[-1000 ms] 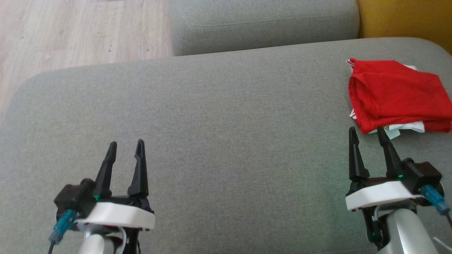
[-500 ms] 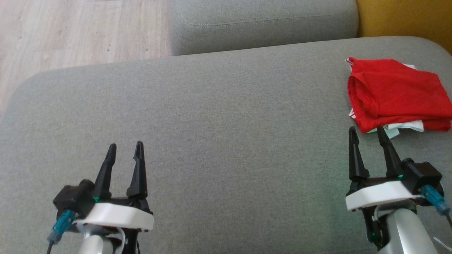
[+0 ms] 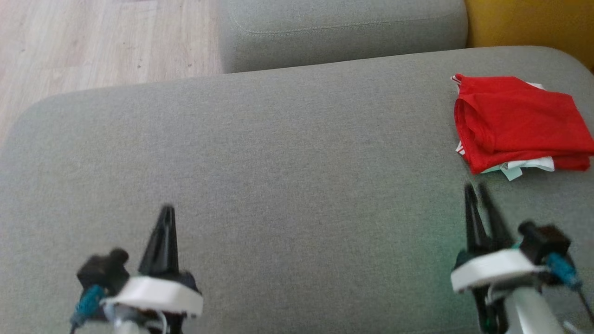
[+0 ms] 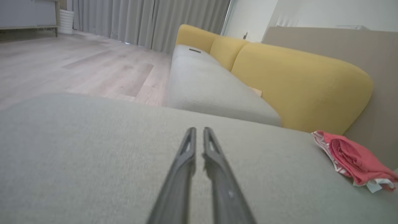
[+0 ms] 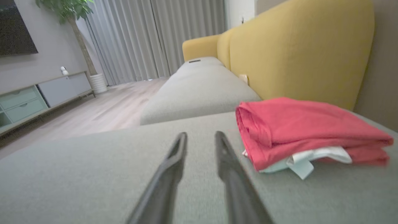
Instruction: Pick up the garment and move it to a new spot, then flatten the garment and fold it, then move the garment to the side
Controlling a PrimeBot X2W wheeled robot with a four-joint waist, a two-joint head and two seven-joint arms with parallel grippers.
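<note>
Garment (image 3: 515, 120), red and folded into a thick stack, lies at the far right of the grey cushion (image 3: 278, 162), close to the yellow backrest (image 3: 529, 23). Its right edge is cut off by the head view's border, and what kind of clothing it is cannot be told. A white layer and a pale tag stick out from under the red along the near edge, clearest in the right wrist view, which also shows the rounded fold on the stack's left side. The right gripper (image 3: 476, 188) is just short of the near-left corner, apart from the cloth, its fingers a narrow gap apart and holding nothing. The head view blurs them, while its own wrist view shows the gap plainly. The left gripper (image 3: 166, 212) is well apart from the garment, over the cushion's near left part, and blurs into one dark spike in the head view. The left wrist view shows its fingers drawn almost together with only a thin slit between them, nothing held. Both gripper bodies are smeared and partly cut off at the bottom edge. A second cushion (image 3: 343, 32) and wooden floor (image 3: 93, 41) lie beyond. The right wrist view adds curtains (image 5: 149, 40), a plant (image 5: 77, 31) and a low cabinet (image 5: 37, 93).
</note>
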